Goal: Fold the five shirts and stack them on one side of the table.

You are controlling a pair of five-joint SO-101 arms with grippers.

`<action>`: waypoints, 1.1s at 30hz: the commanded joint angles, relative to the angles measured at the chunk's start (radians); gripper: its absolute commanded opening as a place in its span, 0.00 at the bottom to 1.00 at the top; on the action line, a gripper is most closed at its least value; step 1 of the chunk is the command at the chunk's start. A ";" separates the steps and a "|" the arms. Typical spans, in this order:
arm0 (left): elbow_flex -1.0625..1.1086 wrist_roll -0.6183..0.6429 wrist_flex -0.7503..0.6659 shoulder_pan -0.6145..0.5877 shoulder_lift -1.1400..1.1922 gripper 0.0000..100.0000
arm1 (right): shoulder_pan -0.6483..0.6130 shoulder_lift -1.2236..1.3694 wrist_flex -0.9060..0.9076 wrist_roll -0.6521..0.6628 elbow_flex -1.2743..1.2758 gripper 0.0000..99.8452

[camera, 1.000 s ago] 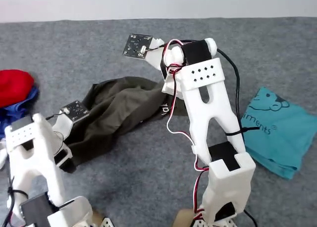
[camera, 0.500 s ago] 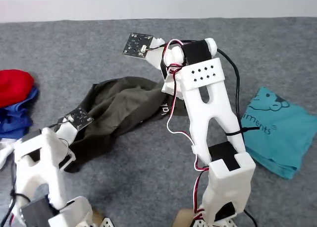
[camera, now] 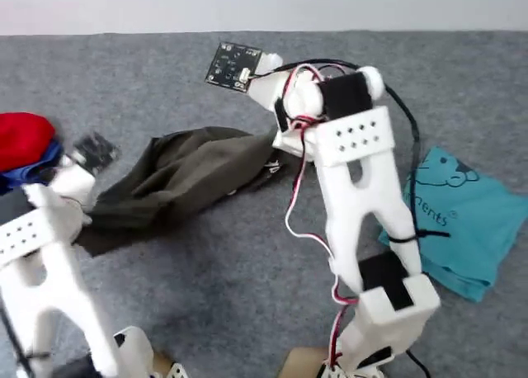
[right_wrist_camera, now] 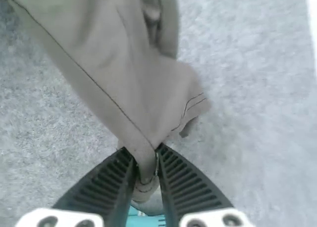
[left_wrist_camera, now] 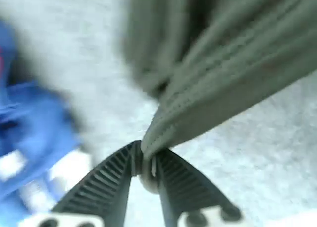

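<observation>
An olive-green shirt (camera: 177,180) hangs stretched between my two arms above the grey table. My left gripper (left_wrist_camera: 145,163) is shut on one bunched end of the olive-green shirt (left_wrist_camera: 223,83), near the table's left side. At the other end my right gripper (right_wrist_camera: 144,168) is shut on a fold of the same shirt (right_wrist_camera: 114,73), by the table's middle. A folded teal shirt (camera: 462,221) lies flat at the right. Red (camera: 23,140) and blue (camera: 33,165) shirts are heaped at the left edge; the blue shirt (left_wrist_camera: 29,133) shows beside my left gripper.
The grey felt table (camera: 231,287) has free room in front of the olive shirt and along the back. The right arm's white links (camera: 363,188) stand between the olive shirt and the teal one.
My left gripper has lifted and pulled its end of the olive shirt leftward and back, toward the red and blue heap. The right arm rose slightly, and the shirt is now drawn taut.
</observation>
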 commanded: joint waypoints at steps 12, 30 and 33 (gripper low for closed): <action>-0.354 0.384 0.072 -0.035 -0.374 0.00 | 0.130 -0.240 0.041 -0.009 -0.006 0.01; -0.176 0.377 0.166 -0.061 -0.388 0.01 | -0.105 0.001 -0.107 -0.071 0.370 0.01; -0.139 0.377 0.164 -0.061 -0.388 0.01 | -0.110 0.134 -0.142 -0.075 0.370 0.01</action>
